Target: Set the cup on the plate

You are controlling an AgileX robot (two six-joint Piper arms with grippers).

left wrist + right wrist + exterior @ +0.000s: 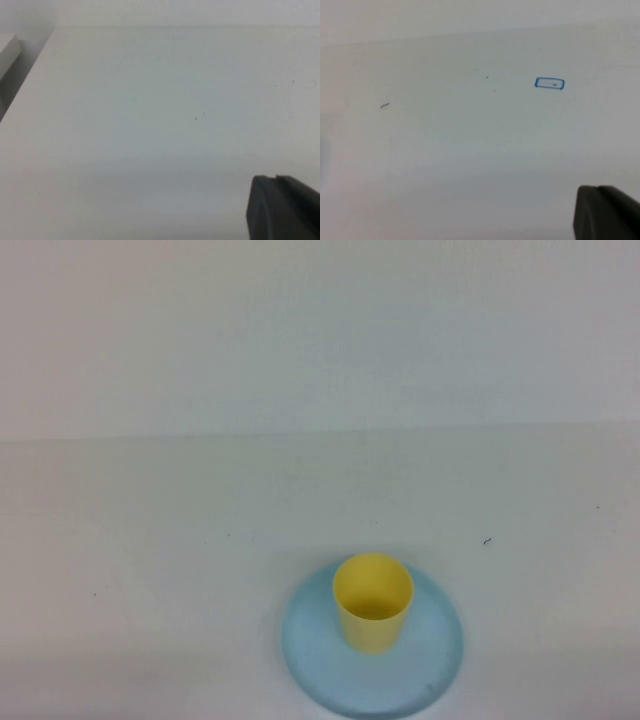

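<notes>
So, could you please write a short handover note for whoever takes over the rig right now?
Left pincer: only a dark tip shows in its wrist view, over bare table; it holds nothing visible.
Right pincer: likewise only a dark tip shows, near a small blue rectangle mark.
Neither arm appears in the high view.
The cup stands upright on the plate, at the near table edge.
Done: the cup is on the plate.
Left: apparently nothing.

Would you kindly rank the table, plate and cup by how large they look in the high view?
1. Table, filling most of the view.
2. Plate, wider than the cup.
3. Cup, standing upright on the plate.

The left gripper and right gripper appear only in their own wrist views, over bare table.
</notes>
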